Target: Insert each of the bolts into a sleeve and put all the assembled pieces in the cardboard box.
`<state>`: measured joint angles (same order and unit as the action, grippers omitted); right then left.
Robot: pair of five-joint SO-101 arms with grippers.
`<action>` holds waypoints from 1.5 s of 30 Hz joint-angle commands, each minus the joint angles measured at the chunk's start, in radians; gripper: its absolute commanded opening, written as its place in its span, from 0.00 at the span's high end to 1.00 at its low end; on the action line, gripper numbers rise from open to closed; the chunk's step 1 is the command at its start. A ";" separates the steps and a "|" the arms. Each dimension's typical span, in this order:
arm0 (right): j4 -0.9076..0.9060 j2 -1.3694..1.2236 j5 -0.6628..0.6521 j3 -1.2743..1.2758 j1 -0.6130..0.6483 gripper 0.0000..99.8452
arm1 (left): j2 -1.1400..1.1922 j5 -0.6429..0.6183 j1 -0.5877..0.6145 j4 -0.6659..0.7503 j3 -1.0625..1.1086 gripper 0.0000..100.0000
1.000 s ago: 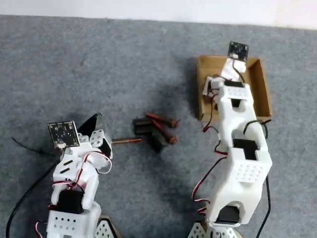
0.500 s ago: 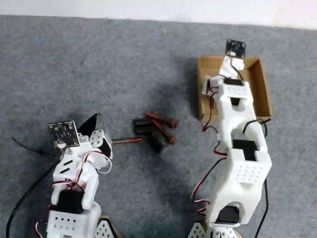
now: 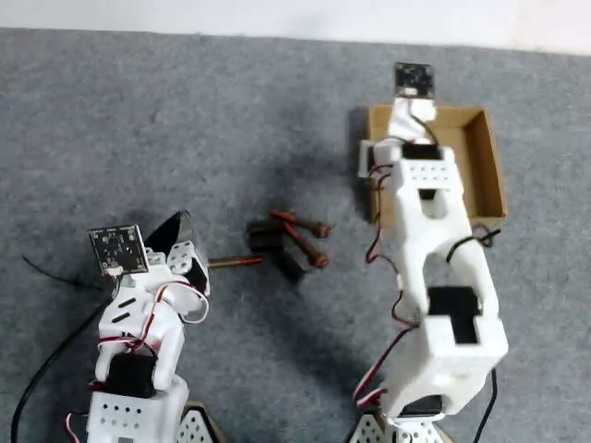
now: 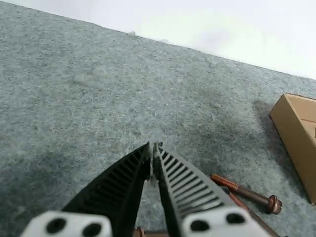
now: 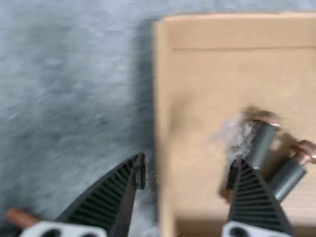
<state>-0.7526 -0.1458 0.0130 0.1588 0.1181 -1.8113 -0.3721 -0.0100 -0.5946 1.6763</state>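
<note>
Right gripper is hanging open astride the cardboard box wall; assembled pieces are lying inside the box. Left gripper is sitting closed, well apart from the box, loose bolts lying between.

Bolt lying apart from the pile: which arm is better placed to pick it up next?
Probably left. The left gripper sits right beside the bolt, though it is shut; the right gripper is open but away over the cardboard box wall.
</note>
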 commanded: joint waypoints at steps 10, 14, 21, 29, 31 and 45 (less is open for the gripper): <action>-0.002 0.234 -0.025 0.182 0.283 0.75 | -0.015 0.003 0.090 0.003 0.019 0.97; -0.002 0.234 -0.181 0.229 0.384 0.75 | -0.016 0.002 0.134 0.003 0.019 0.97; -0.002 0.237 -0.322 0.302 0.526 0.75 | -0.016 0.000 0.171 0.003 0.016 0.97; -0.002 0.232 -0.463 0.355 0.582 0.75 | -0.016 -0.003 0.213 0.041 0.019 0.97; -0.002 0.231 -0.485 0.361 0.582 0.75 | -0.016 -0.003 0.213 0.043 0.019 0.97; 0.091 0.064 -0.493 0.384 0.576 0.75 | -0.016 -0.003 0.213 0.044 0.019 0.97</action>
<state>-0.6912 -0.0353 -0.4718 0.5485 0.6889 -1.8113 -0.3721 0.1910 -0.5731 1.6763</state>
